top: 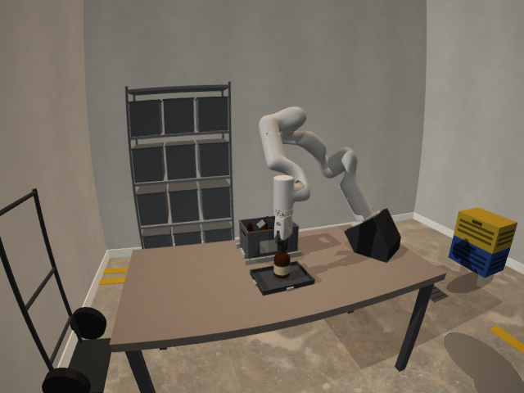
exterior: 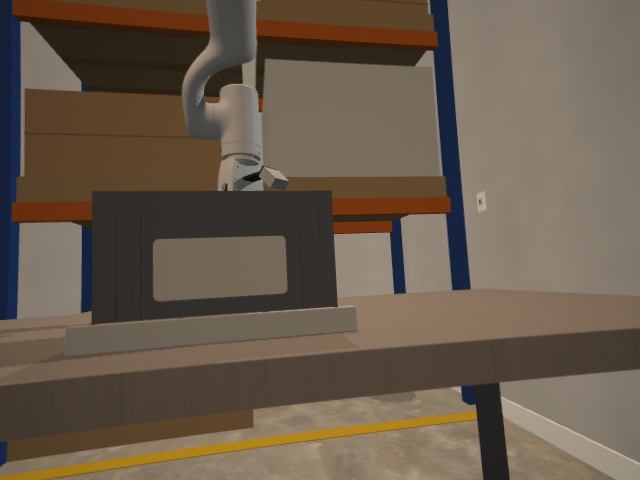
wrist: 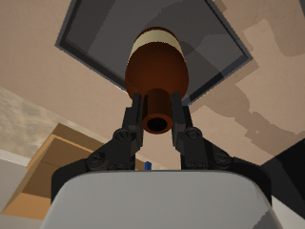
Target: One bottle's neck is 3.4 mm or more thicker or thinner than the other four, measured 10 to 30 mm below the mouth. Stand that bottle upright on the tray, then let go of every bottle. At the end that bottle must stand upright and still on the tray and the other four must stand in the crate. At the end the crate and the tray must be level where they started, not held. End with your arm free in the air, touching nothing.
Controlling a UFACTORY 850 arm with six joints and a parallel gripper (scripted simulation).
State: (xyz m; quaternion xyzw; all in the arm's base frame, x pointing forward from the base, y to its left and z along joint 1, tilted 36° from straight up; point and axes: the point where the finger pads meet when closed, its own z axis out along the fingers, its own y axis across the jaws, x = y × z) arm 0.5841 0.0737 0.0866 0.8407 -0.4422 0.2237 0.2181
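Note:
A brown bottle (top: 282, 259) (wrist: 156, 72) with a cream label is upright over the middle of the dark tray (top: 263, 280) (wrist: 105, 38). Its base appears at the tray floor; whether it bears fully on it is hard to tell. My gripper (top: 281, 246) (wrist: 156, 104) points down and is shut on this bottle's neck, with the mouth showing between the fingers in the wrist view. The dark crate (top: 250, 243) (exterior: 217, 217) stands behind the tray. Brown bottle tops (top: 250, 227) show inside it; the arm and crate wall hide the rest. The crate and tray look level.
Pale strips (top: 275, 259) (exterior: 217, 329) edge the crate's foot. A black angular block (top: 374, 237) stands by the arm's base on the right of the table (top: 190, 291). A rack, a hand truck and stacked yellow and blue boxes stand away from the table.

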